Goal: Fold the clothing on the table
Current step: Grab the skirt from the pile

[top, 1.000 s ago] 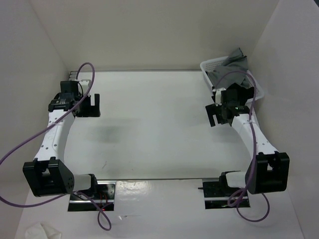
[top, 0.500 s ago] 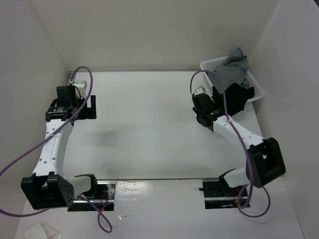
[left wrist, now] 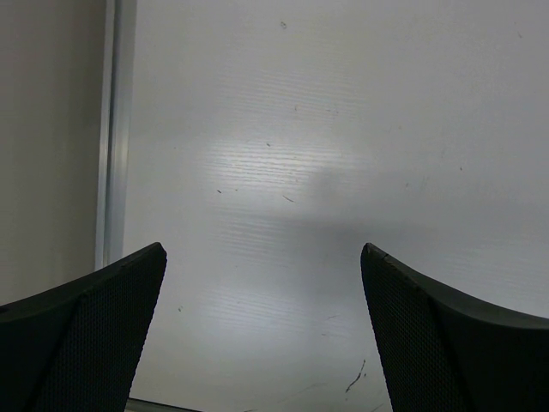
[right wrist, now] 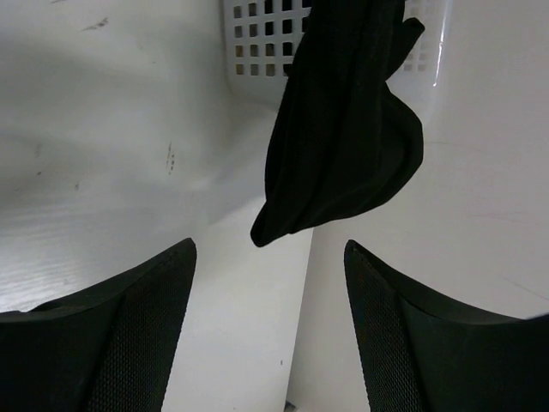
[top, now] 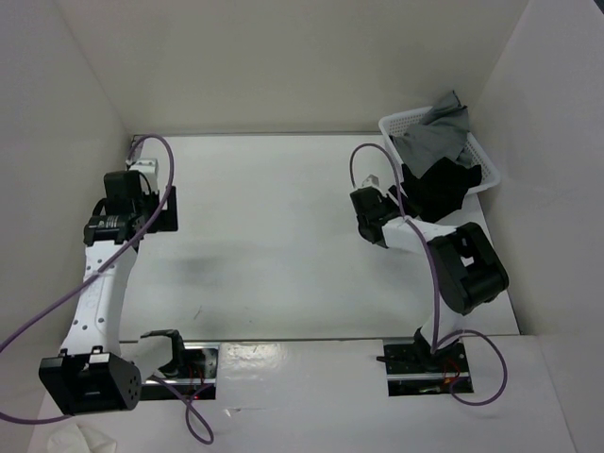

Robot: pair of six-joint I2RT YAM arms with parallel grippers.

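Black clothing [top: 437,189] draped over white basket [top: 394,124] edge at surface [top: 283,226] right rear, right pincer [right wrist: 270,249] fingers apart just short of it, left pincer [left wrist: 262,253] fingers apart above surface left side

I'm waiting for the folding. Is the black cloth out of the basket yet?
Only partly: the cloth hangs bunched over the basket wall, one end dangling over the table. It is not folded.

We note white shells and black joint blocks on the left arm [top: 97,283] and right arm [top: 420,234], a purple cable [top: 171,165] off each (gripper fingers [left wrist: 77,343] are black, finely meshed).
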